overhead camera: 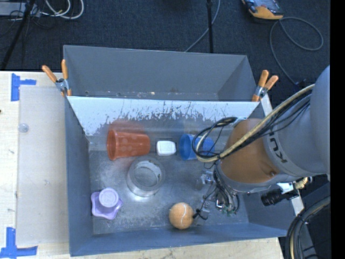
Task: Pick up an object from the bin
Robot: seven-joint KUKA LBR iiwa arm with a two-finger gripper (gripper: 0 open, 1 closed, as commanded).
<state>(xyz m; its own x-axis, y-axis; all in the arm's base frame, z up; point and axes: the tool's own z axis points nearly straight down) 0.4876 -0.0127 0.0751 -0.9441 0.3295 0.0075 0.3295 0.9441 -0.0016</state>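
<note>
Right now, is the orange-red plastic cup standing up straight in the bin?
No, the orange-red plastic cup lies on its side, beside the small white block.

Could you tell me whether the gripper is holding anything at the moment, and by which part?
Nothing shows in its grasp. The gripper is low beside the orange ball, on its right, near the bin's front wall.

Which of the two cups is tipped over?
The orange-red cup at the back lies on its side; the clear cup in front of it stands upright, mouth up.
</note>
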